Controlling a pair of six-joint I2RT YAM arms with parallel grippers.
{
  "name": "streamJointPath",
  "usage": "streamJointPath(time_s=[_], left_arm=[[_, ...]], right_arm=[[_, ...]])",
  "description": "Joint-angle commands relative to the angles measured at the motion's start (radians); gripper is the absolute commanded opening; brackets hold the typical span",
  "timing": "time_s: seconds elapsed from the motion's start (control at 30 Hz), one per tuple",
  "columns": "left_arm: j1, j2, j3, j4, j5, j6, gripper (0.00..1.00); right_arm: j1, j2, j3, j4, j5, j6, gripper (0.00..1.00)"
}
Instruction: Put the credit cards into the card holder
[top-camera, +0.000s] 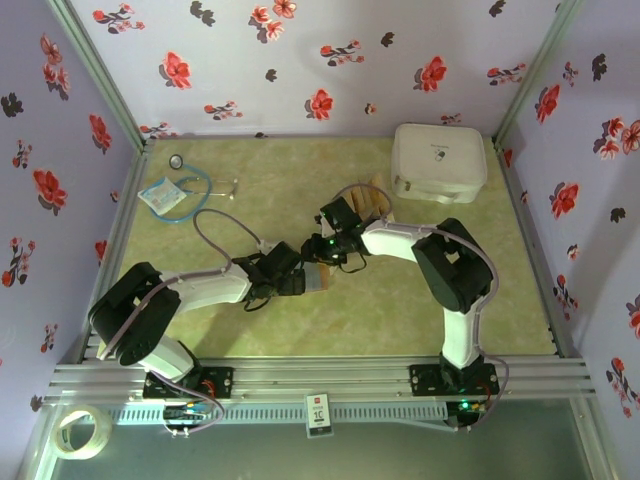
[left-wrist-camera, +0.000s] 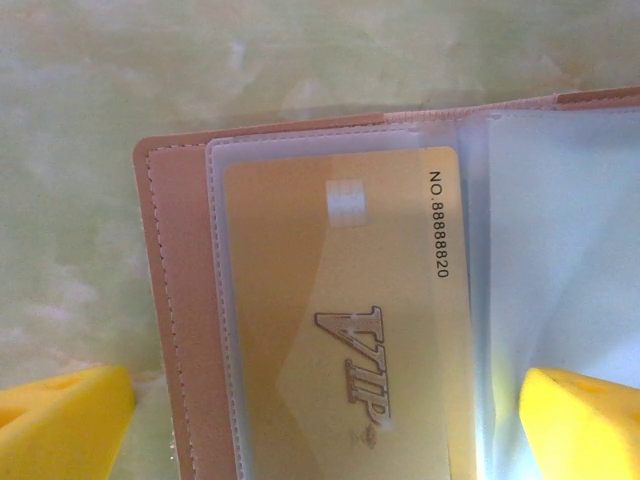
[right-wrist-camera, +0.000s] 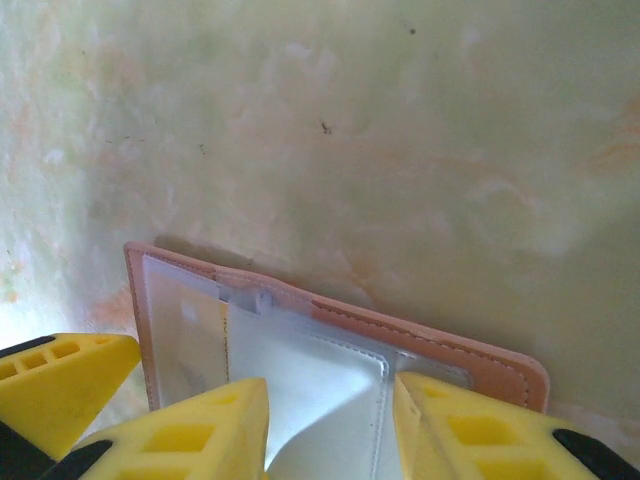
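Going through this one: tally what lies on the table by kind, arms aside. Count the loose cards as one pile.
white zippered case: 1
stethoscope: 1
blue-and-white packet: 1
card holder: 1
pile of loose cards: 1
gold card sleeved in the holder: 1
Total: 6

Left tool wide open, right tool half-parted
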Motion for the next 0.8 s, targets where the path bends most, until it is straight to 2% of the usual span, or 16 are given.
streamJointPath(time_s=[0.0, 0.33, 0.77], left_arm=[[-0.003, -0.007, -0.026, -0.032, -0.017, 0.001, 1.00], [-0.003, 0.004, -0.022, -0.030, -0.016, 0.002, 1.00], [-0.003, -0.006, -0.024, -0.023, -0.017, 0.006, 1.00]], right_arm=[[-0.003, 0.031, 0.004, -0.001, -0.004, -0.018, 0.38], [0.008, 0.049, 0.009, 0.016, -0.028, -0.013, 0.40], [0.025, 0.018, 0.025, 0.025, -0.077, 0.007, 0.37]])
